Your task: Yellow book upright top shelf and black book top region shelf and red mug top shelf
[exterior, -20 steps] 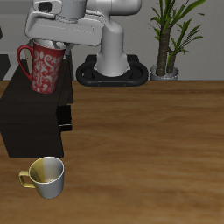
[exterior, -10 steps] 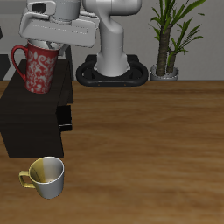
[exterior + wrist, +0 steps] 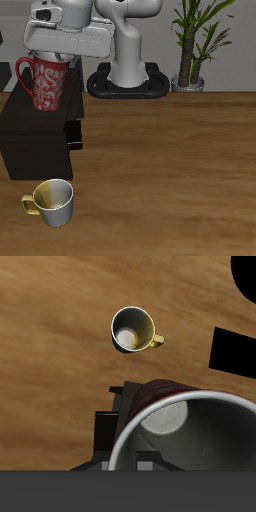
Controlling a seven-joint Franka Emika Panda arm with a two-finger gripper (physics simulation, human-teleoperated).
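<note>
The arm reaches out from its base over the shelf (image 3: pixel 30 135), its wrist pointing straight down. The hand (image 3: pixel 48 55) grips the red mug (image 3: pixel 44 82) by the rim from above, fingers closed on the mug's wall. The mug hangs upright, handle pointing away from the arm's base, its bottom at or just above the shelf's flat top; contact cannot be told. In the wrist view the mug's (image 3: pixel 185 426) pale inside fills the foreground. A white-and-yellow mug (image 3: pixel 52 202) stands on the tabletop (image 3: pixel 170 170) in front of the shelf, near the front edge.
</note>
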